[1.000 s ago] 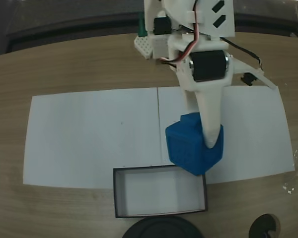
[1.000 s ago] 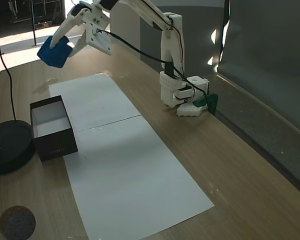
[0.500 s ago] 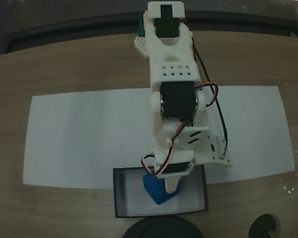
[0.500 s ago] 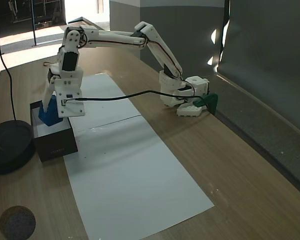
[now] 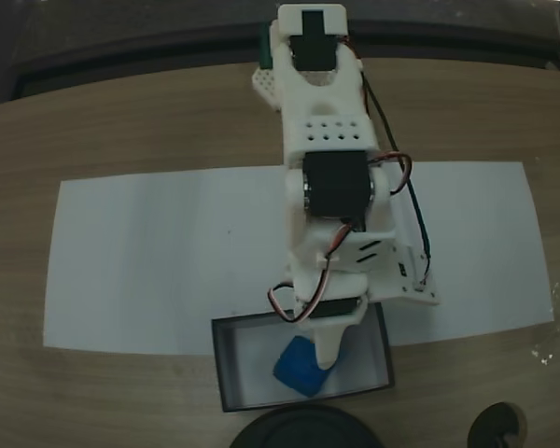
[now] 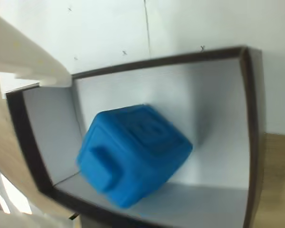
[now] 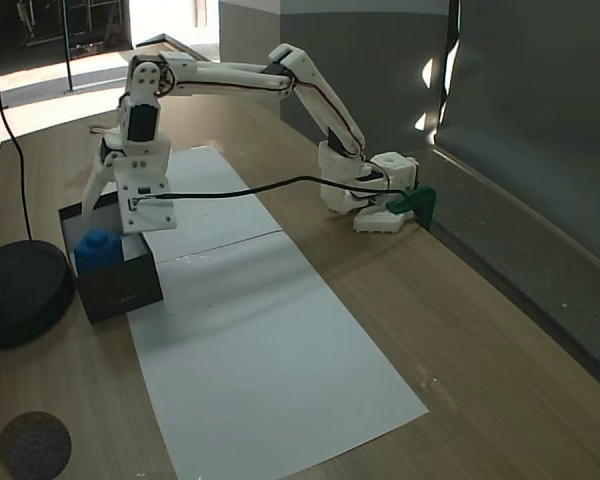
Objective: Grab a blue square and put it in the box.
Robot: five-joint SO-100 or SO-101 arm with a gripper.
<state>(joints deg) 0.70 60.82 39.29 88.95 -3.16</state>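
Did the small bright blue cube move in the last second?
Yes. The small bright blue cube went from above the white paper into the black-walled, white-floored box, and now sits there free of the open end effector.

One fixed camera looks straight down; another looks from the side, arm base at 1 o'clock. The wrist camera is close. All share the shallow black-walled box (image 5: 221,369) (image 6: 254,142) (image 7: 120,290).
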